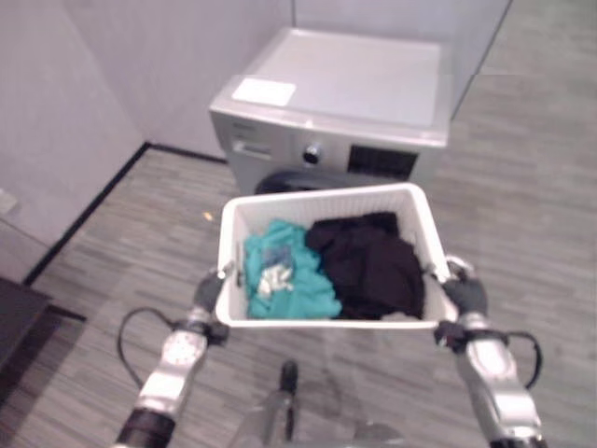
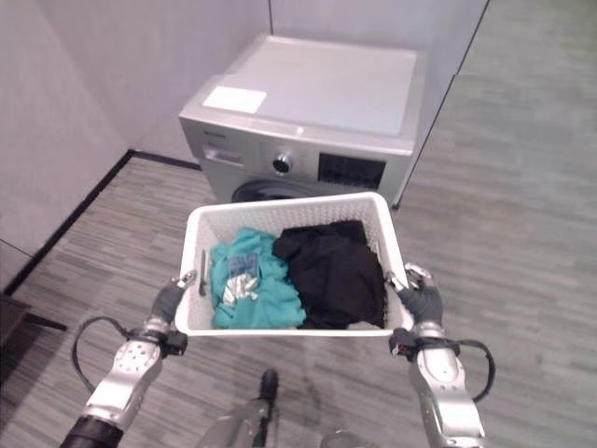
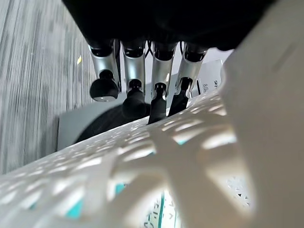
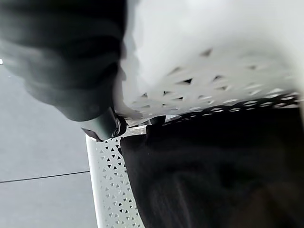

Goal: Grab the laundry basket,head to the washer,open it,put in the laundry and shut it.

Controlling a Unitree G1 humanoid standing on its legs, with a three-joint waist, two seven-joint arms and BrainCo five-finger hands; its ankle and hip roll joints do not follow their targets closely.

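Both arms are silver-grey with smooth rounded forearm shells. The left hand (image 2: 168, 301) and the right hand (image 2: 422, 301) each wear a dark ribbed cover over the back and the wrist. A round silver joint cap sits on the left forearm. The left wrist view shows a row of silver fingers (image 3: 161, 78) ending in dark rounded tips.

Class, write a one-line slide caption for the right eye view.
Both hands, left and right, carry a white perforated plastic laundry basket of teal and black clothes toward a silver front-loading washer.
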